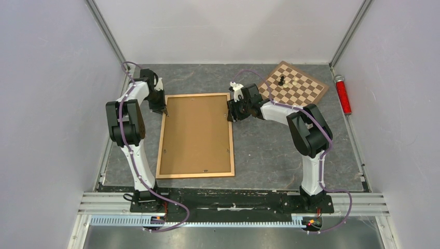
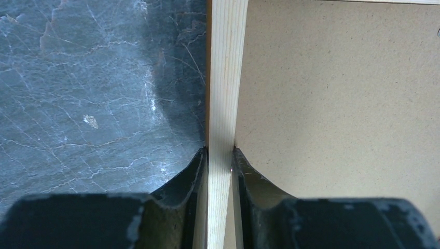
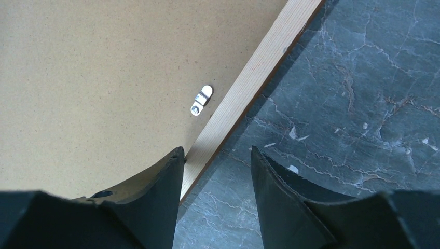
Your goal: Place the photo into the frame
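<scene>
No sight of the mountain-landscape paper photo; perhaps hidden under the plain brown backing board (image 1: 196, 132) filling the thin light-brown wooden frame (image 1: 195, 175). On the frame's far-left rail, left gripper (image 2: 220, 153) pinched tight; over its far-right rail, right gripper (image 3: 218, 153) half open. Could twist and shed the board if lifted one-sided. Clearest from the right wrist: small silver turn clip (image 3: 202, 100).

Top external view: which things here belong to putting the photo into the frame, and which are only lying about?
For the job: thin light-brown wooden picture frame; plain brown backing board in it; left end effector, shut on the frame's rail; right end effector, open beside it. No photo shows.
Lying about: brown-and-cream chessboard with pieces; red cylinder.
</scene>
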Controlling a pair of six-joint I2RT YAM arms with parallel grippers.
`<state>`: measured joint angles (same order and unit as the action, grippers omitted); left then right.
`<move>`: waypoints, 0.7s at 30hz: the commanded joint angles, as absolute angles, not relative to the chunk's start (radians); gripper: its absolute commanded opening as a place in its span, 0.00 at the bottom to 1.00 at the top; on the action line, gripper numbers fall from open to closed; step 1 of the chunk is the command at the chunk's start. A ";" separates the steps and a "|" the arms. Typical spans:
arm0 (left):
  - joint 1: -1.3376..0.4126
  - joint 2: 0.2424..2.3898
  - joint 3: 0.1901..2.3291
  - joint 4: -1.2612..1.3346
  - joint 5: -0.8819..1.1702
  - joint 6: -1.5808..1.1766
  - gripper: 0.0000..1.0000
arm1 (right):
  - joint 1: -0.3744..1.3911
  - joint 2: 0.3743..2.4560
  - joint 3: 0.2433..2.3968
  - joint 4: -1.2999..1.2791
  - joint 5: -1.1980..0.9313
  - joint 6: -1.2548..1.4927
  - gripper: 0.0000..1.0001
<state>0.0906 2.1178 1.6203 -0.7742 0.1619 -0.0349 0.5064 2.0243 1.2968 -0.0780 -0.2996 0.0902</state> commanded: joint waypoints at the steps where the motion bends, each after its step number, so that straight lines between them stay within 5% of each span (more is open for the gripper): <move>1: 0.085 2.108 1.628 -0.822 0.226 -0.040 0.13 | 0.505 2.025 1.283 -0.067 -0.298 0.095 0.52; 9: 0.085 2.105 1.657 -0.831 0.231 -0.049 0.49 | 0.505 2.023 1.288 -0.068 -0.297 0.095 0.52; 21: 0.091 2.131 1.690 -0.833 0.218 -0.075 0.43 | 0.504 2.022 1.284 -0.069 -0.303 0.099 0.52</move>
<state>0.0887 2.1178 1.6451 -0.8330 0.1913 -0.0399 0.5064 2.0243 1.2957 -0.0761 -0.3023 0.0971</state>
